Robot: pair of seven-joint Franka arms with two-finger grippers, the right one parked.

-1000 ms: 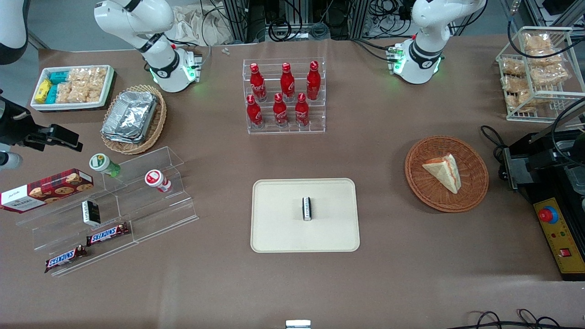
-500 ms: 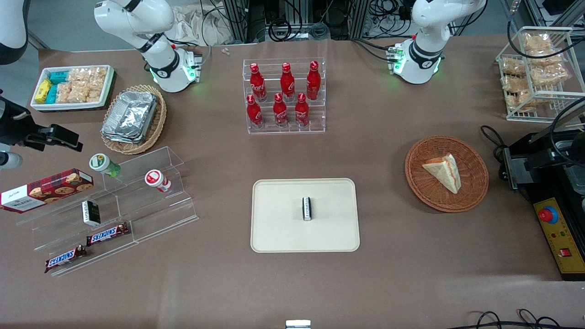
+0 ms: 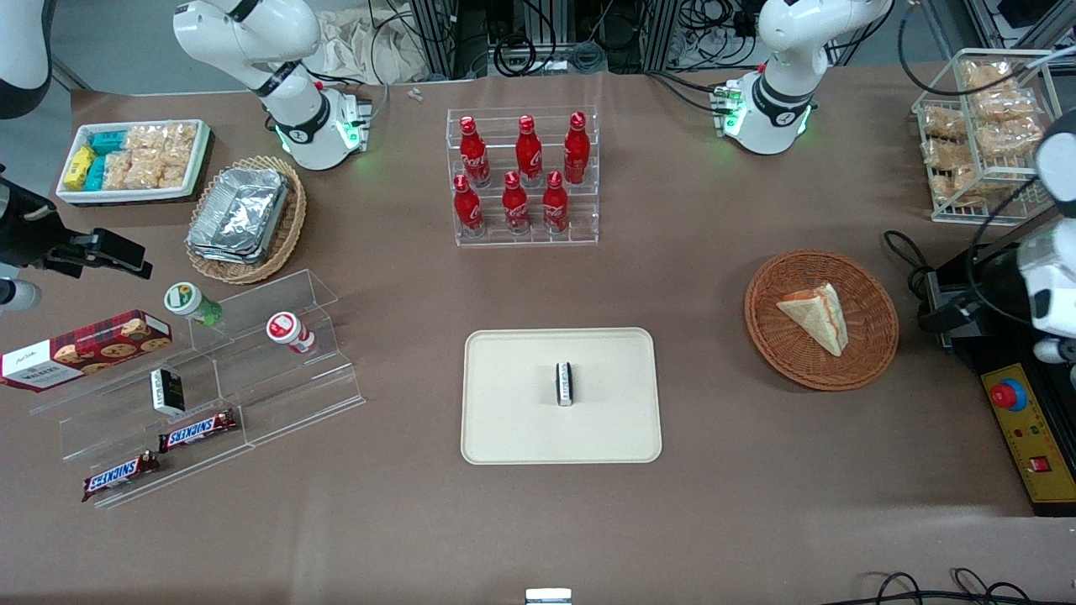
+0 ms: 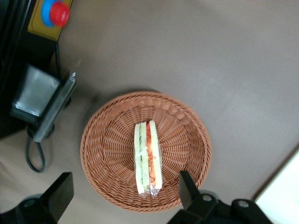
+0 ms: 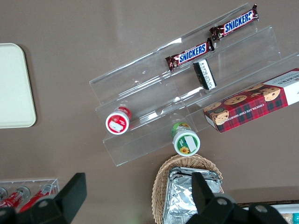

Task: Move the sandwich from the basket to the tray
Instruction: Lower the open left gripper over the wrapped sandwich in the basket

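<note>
Here the gripper point(image 4: 124, 196) is held high above the basket point(image 4: 187, 126), its two dark fingers point(image 4: 60, 191) spread wide apart with nothing between them. In the left wrist view the sandwich point(image 4: 148, 158) is seen directly beneath the gap between the fingers, well below them and untouched.

The sandwich is lying in the middle of the reddish-brown woven basket, with bare wicker left all round it up to the raised rim. In the front view it is shown as a pale cream triangular wedge point(image 3: 814, 316); along its cut edge, orange-red and green filling is pressed between the bread layers.

Open brown tabletop point(image 3: 706, 277) is seen around the basket point(image 3: 782, 353) on most sides. Toward the working arm's end of the table, a black device point(image 4: 39, 109) and a yellow control box with a red button point(image 3: 1027, 437) are set close to the basket's rim, so room is tighter there. Toward the parked arm's end, a clear stretch of tabletop is left between the basket and the cream-beige tray point(image 3: 513, 428). A small black-and-white packet point(image 3: 564, 384) is standing at the tray's middle, with bare tray surface left all round it. A corner of the tray point(image 4: 285, 193) is also caught in the wrist view, just beside the gripper.
</note>
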